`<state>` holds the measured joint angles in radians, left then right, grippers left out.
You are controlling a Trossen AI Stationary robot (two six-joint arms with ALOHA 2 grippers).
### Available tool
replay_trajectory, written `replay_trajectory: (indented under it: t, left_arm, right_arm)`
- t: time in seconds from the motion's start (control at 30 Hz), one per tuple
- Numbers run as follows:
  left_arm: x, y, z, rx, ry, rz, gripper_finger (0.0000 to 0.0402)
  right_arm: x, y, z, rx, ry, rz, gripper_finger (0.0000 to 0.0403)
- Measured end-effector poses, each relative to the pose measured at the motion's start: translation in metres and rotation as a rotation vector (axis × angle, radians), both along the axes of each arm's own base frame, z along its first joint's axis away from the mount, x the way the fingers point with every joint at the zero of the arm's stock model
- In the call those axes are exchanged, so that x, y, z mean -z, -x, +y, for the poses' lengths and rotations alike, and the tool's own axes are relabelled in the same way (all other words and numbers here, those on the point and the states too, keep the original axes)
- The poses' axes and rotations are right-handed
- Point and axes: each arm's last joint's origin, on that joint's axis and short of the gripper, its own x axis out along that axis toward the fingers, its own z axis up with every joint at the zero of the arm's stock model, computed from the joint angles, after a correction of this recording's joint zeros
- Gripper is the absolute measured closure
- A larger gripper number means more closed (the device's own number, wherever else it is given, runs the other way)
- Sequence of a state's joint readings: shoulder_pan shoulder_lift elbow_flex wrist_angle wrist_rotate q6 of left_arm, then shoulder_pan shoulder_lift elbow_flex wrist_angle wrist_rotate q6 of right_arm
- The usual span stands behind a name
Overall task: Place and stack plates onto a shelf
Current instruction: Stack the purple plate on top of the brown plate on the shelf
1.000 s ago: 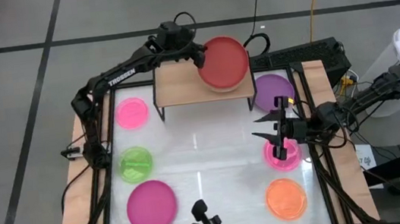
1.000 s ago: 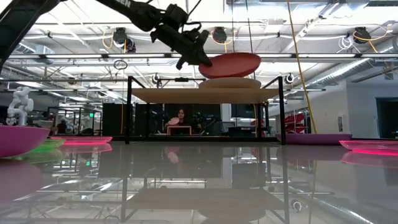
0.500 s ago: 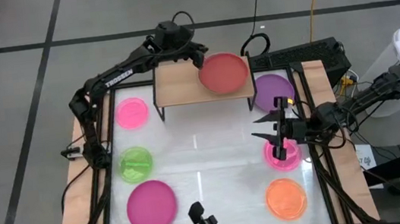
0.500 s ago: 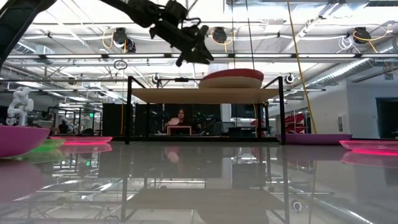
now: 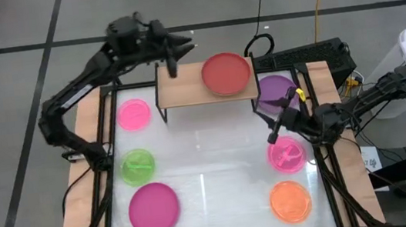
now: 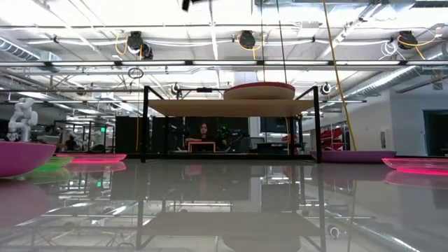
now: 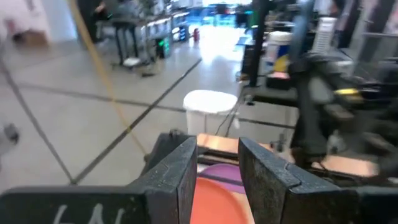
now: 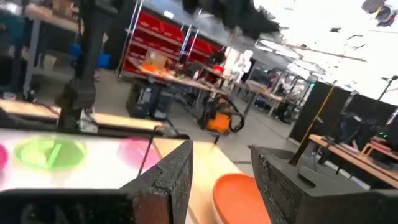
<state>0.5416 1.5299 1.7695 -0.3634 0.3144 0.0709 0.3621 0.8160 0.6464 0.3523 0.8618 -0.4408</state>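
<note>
The left jaws [image 5: 175,55], now open and empty, are pulled back from the red plate [image 5: 226,73], which rests stacked on the shelf [image 5: 181,91]; the right jaws [image 5: 278,124] hang open over the desk [image 5: 209,159].

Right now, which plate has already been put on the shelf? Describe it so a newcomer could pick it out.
Find the wooden shelf at the table's far edge. On its right half lies the red plate, the top plate of a stack raised off the white tabletop.
</note>
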Motion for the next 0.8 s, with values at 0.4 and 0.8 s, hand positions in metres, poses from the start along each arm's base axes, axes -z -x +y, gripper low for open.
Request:
replay_trajectory:
  t: [0.4,0.8]
  left_arm:
    - [-0.017,0.048,-0.058,0.084,-0.053,0.076,0.0279]
    - [0.061,0.087,-0.079,0.061,-0.043,-0.012,0.0279]
  right_arm:
    - [0.000,-0.002,0.002,-0.031,-0.007,-0.010,0.0259]
    - [0.000,-0.001,0.004,-0.043,-0.004,-0.005,0.0259]
